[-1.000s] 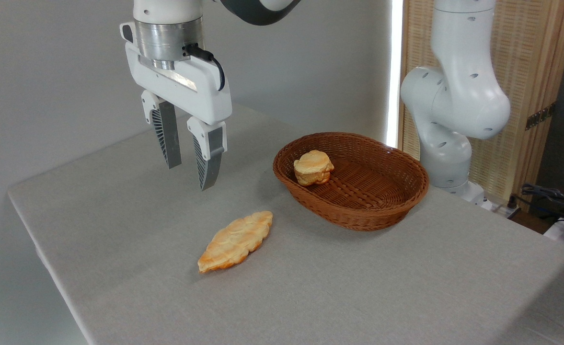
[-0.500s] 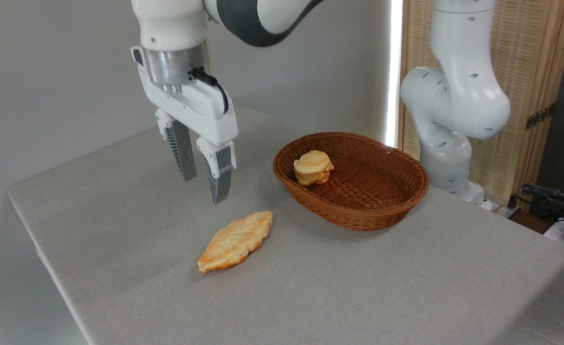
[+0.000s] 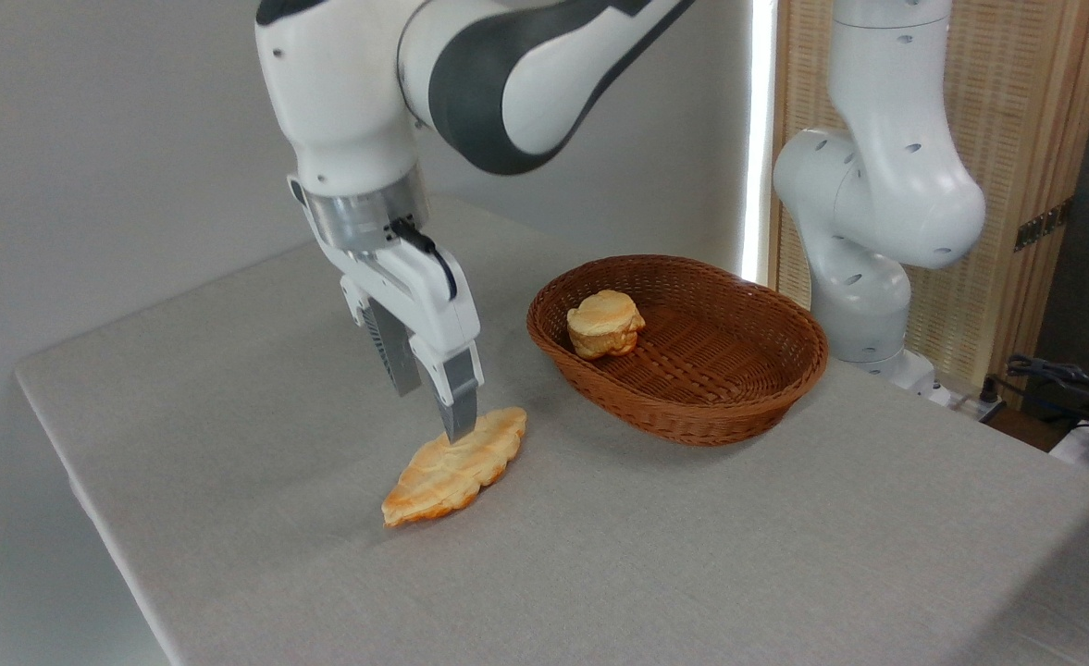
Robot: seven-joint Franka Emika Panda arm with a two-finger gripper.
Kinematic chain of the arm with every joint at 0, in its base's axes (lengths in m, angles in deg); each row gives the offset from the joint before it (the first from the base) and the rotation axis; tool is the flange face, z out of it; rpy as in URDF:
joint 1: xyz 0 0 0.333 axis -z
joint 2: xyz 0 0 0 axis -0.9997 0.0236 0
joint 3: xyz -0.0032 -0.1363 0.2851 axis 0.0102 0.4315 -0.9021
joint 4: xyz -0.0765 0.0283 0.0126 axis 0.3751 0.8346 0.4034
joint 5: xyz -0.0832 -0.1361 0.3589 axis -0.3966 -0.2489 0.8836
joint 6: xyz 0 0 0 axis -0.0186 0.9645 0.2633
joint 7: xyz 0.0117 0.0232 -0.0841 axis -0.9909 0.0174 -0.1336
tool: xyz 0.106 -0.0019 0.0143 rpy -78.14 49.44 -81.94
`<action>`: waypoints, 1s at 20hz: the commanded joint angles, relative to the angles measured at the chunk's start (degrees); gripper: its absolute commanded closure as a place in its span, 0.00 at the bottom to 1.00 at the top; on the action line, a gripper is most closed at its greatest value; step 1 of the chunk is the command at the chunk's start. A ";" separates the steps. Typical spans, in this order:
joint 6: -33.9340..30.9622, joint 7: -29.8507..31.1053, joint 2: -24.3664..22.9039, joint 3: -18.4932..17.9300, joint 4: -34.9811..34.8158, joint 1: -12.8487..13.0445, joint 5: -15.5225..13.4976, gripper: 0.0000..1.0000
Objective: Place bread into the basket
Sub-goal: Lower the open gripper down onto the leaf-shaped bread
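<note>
The bread [image 3: 451, 468], a long flat golden croissant shape, lies on the grey table in front of the basket's left end. My gripper [image 3: 433, 412] hangs just over the pastry's upper half, open, fingers pointing down. The nearer fingertip [image 3: 459, 427] overlaps the bread's top edge in the picture; whether it touches I cannot tell. The farther finger [image 3: 394, 356] stays behind and to the left. The brown woven wicker basket [image 3: 692, 414] sits to the right, apart from the bread.
A small round bun [image 3: 605, 324] rests inside the basket at its left end. The arm's white base [image 3: 863, 213] stands behind the basket at the right. The table's left edge [image 3: 81, 481] falls away well to the left of the bread. Cables lie at far right.
The gripper has dropped and moved right, from high above the table's left part down to the bread. Its fingers stay apart. Bread, bun and basket have not moved.
</note>
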 commanded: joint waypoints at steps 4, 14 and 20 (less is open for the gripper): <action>3.76 -1.13 1.69 -0.41 -3.19 0.15 0.62 0.00; 4.46 -1.13 4.77 -0.41 -3.19 0.15 0.80 0.00; 5.25 -1.22 5.12 -0.32 -3.10 0.15 0.71 0.60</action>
